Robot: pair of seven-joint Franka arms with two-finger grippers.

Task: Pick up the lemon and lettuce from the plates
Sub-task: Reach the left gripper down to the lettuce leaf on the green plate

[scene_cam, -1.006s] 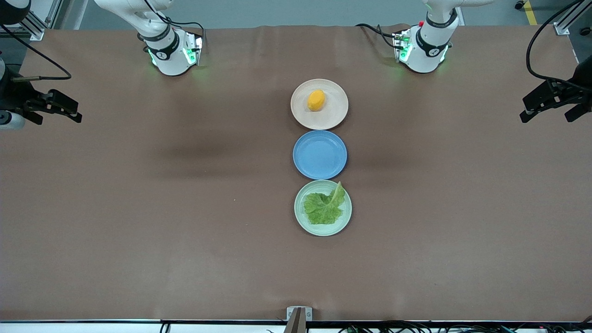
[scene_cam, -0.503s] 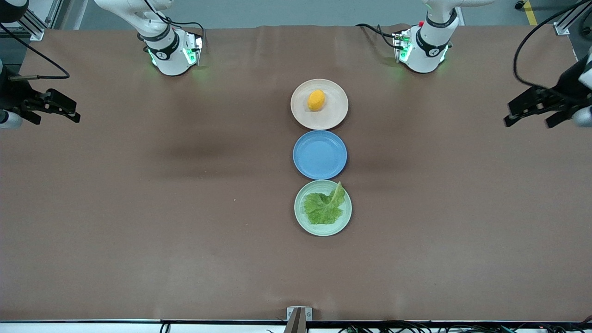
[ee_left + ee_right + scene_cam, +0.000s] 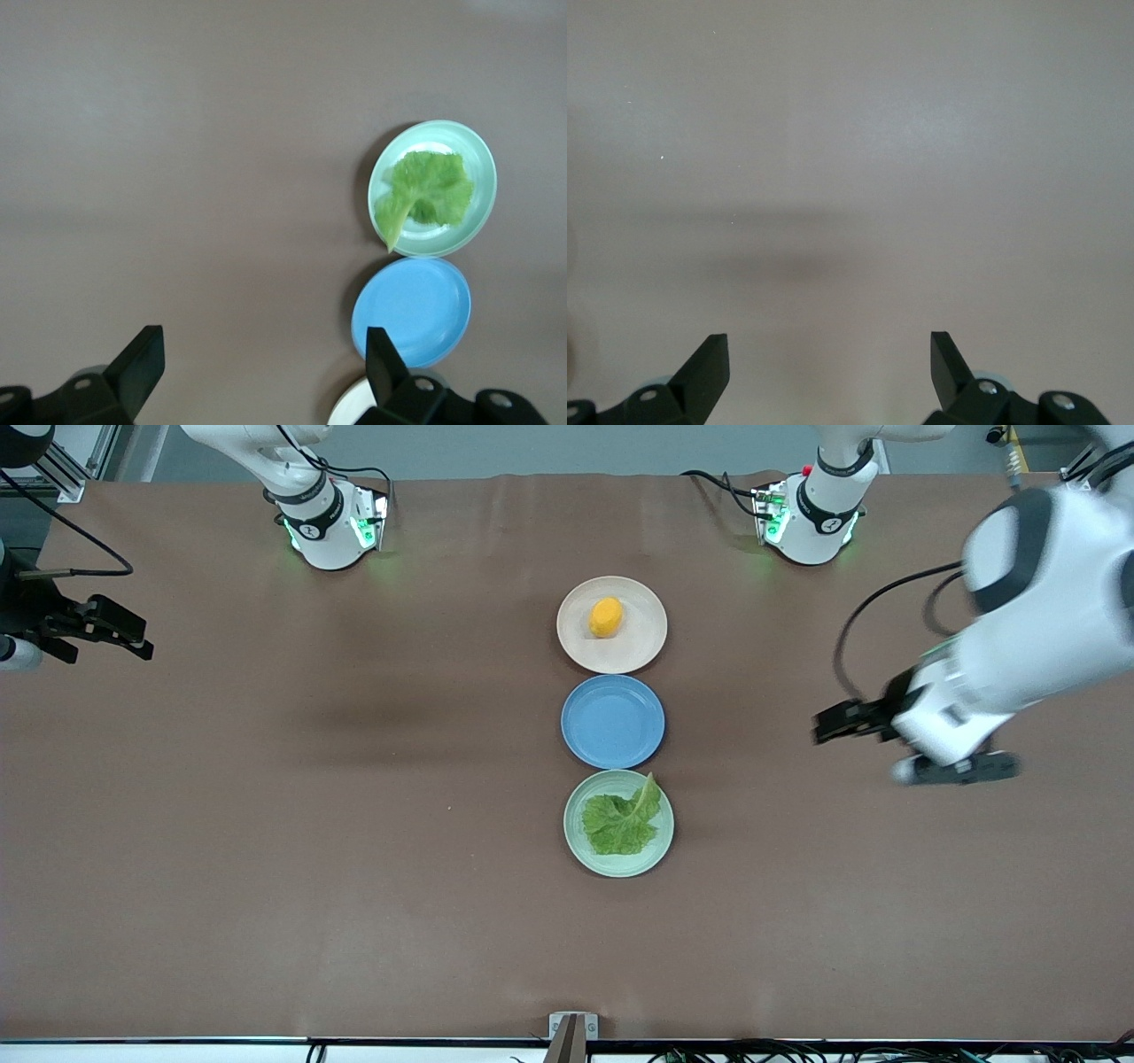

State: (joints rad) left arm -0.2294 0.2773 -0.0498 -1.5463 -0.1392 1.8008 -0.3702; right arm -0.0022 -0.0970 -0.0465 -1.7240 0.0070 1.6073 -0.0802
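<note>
The lemon (image 3: 606, 617) lies on the beige-pink plate (image 3: 640, 646), nearest the arms' bases. The lettuce (image 3: 622, 823) lies on the mint green plate (image 3: 586, 856), nearest the front camera. My left gripper (image 3: 858, 749) is open and empty, up over bare table toward the left arm's end, level with the blue plate. Its wrist view shows its open jaws (image 3: 261, 354), the lettuce (image 3: 425, 189) on the mint plate (image 3: 479, 152), and a sliver of the beige plate (image 3: 348, 409). My right gripper (image 3: 140, 638) waits open at the right arm's end, and its wrist view (image 3: 828, 350) shows only bare table.
A blue plate (image 3: 612, 721) with nothing on it sits between the two task plates; it also shows in the left wrist view (image 3: 412, 310). The three plates form a line down the table's middle. Brown table covering (image 3: 354, 824) spreads wide on both sides.
My left arm has swung in from the table's end toward the plates, with its gripper now much closer to the blue plate. The right arm, lemon and lettuce have not moved.
</note>
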